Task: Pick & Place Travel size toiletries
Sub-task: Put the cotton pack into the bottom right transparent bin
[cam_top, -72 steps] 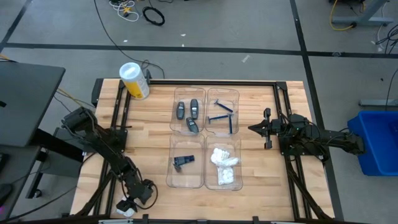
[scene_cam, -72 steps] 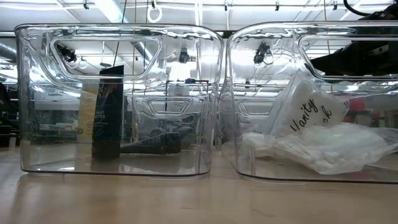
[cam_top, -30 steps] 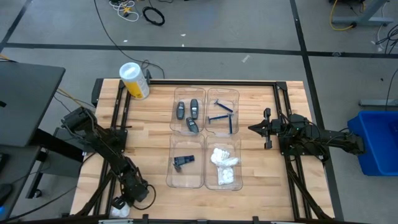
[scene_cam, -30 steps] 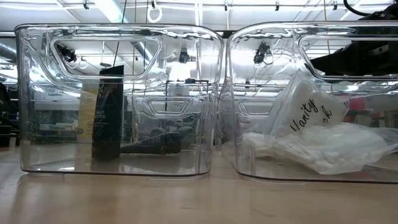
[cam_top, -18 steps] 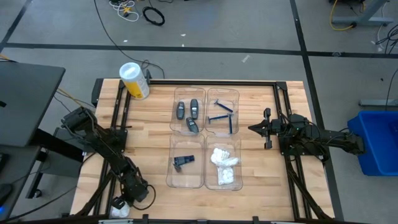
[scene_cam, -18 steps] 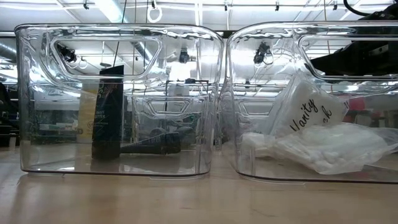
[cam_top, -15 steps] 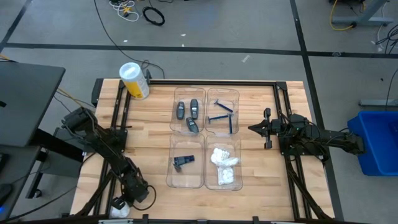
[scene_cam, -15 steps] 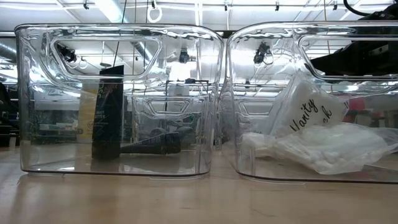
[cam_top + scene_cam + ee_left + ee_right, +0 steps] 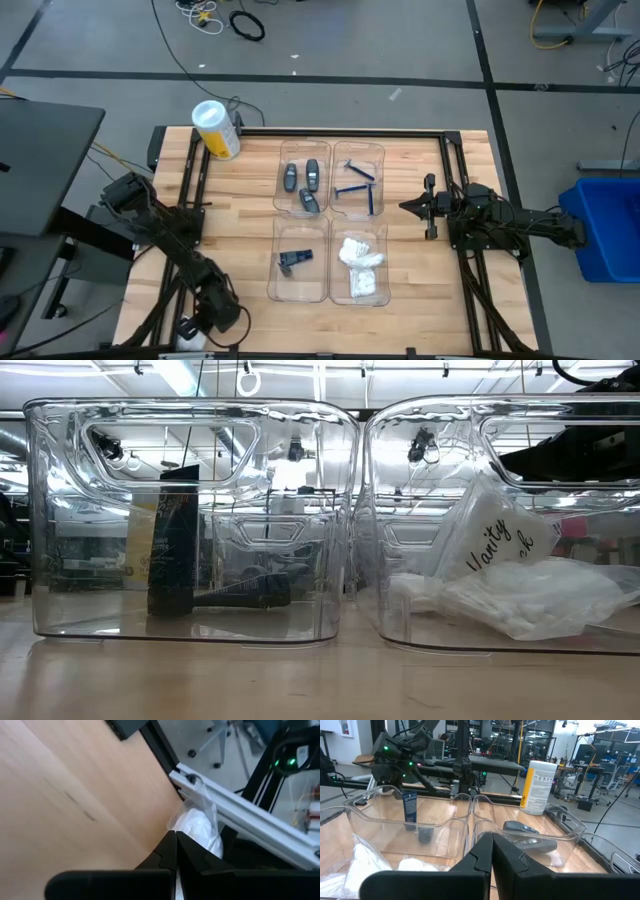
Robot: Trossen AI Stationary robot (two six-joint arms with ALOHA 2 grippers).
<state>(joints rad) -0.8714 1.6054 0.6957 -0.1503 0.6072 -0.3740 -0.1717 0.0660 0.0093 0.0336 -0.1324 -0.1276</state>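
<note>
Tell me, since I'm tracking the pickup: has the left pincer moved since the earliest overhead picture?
Yes. The left pincer has shifted slightly to the left, closing on the white packet there.

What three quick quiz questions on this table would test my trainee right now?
1. True or false: the left gripper is shut on a small white crinkly packet at the table's near-left corner.
2. How many dark grey oval tubes lie in their clear plastic compartment tray?
3. Which tray holds the thin blue razors: A far right, B near left?

Key: 1 true; 2 three; 3 A. The right gripper waits shut beside the trays.
</note>
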